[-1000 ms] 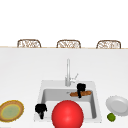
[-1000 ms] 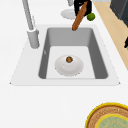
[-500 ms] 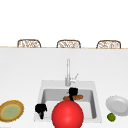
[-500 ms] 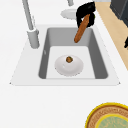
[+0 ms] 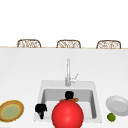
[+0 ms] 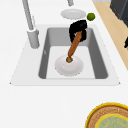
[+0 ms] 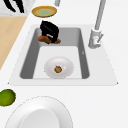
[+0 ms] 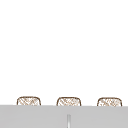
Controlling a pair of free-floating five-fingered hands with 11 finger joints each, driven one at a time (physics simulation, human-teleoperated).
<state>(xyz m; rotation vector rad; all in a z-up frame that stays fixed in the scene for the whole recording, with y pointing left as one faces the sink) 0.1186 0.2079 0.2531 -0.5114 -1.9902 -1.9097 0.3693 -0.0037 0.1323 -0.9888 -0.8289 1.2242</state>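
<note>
One sink point(image 5: 40, 93) takes up the middle of the counter, with one faucet point(image 5: 67, 72) behind it, and three chair backs point(image 5: 29, 43) line the far edge. One big red ball point(image 5: 67, 115) sits low in the front view, covering part of the basin.

Two plates now: one yellow-rimmed point(image 5: 11, 110) at the left, one white point(image 5: 117, 105) at the right. One white bowl point(image 6: 62, 68) rests on the sink floor.

Two hands. Our left hand point(image 5: 41, 109) hangs idle by the sink's front left corner, fingers loose and pointing down. Our right hand point(image 6: 78, 28) is over the basin, fingers curled tight round the middle of one brown stick point(image 6: 74, 45).

And here's the relation that counts: from the left side, the stick's long axis slants from the right hand down toward the bowl, so the bowl lies below and ahead of its free end. The tip does not touch the bowl. The left hand is clearly the nearer one.

One lime point(image 5: 111, 116) lies just beside the white plate, and one small brown lump point(image 7: 58, 69) sits in the bowl's centre.
</note>
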